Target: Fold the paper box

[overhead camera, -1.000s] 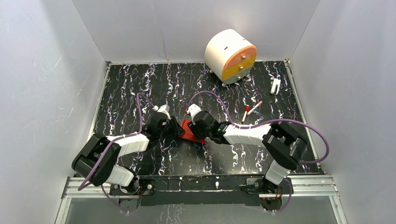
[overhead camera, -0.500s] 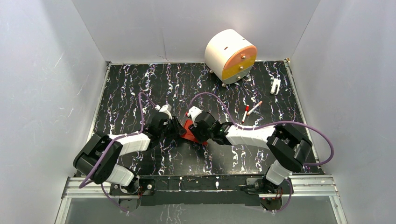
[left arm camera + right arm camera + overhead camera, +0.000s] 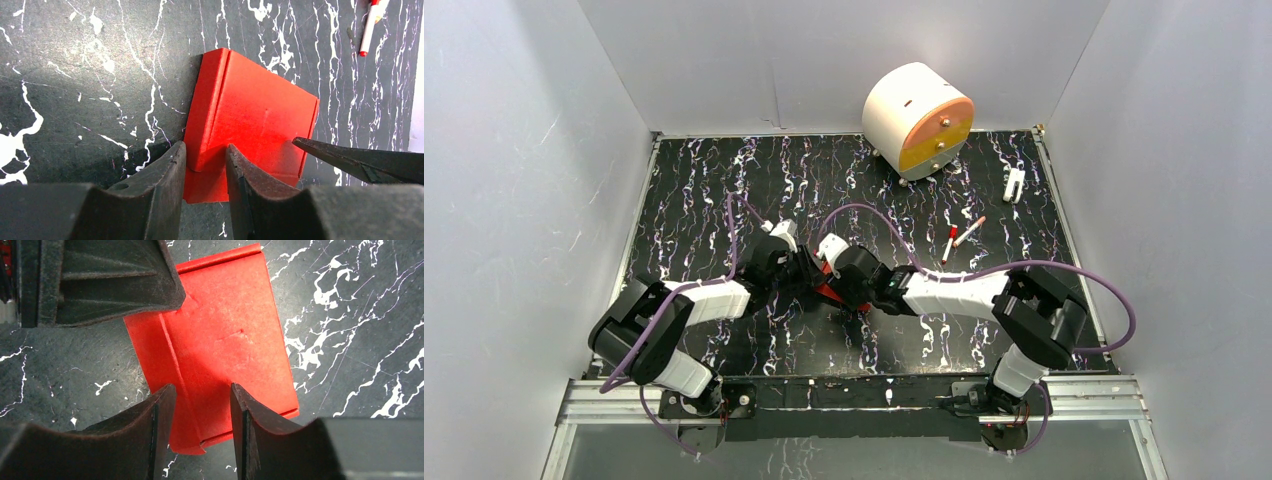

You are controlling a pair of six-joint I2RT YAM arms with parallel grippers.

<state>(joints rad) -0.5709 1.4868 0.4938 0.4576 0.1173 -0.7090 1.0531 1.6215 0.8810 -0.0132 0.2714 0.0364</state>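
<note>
Standing a side flap up on the paper box [image 3: 825,291], mid-way across the table [image 3: 694,190], slightly toward its near edge.
From above: crowded by left gripper [image 3: 808,276] and right gripper [image 3: 840,284], nose to nose. Left wrist: straddling the raised flap, likely to crease it (clenched or merely hugging, cannot tell). Right wrist: parted astride the fold, grasping nothing, seemingly steadying the panel.

Robotics lab test cell: plain white panels [image 3: 524,150] wall in a black, white-veined surface [image 3: 714,180], and two robot arms [image 3: 699,303] trailing purple cables [image 3: 864,206] are bolted to a metal rail [image 3: 864,402] at its near edge.
</note>
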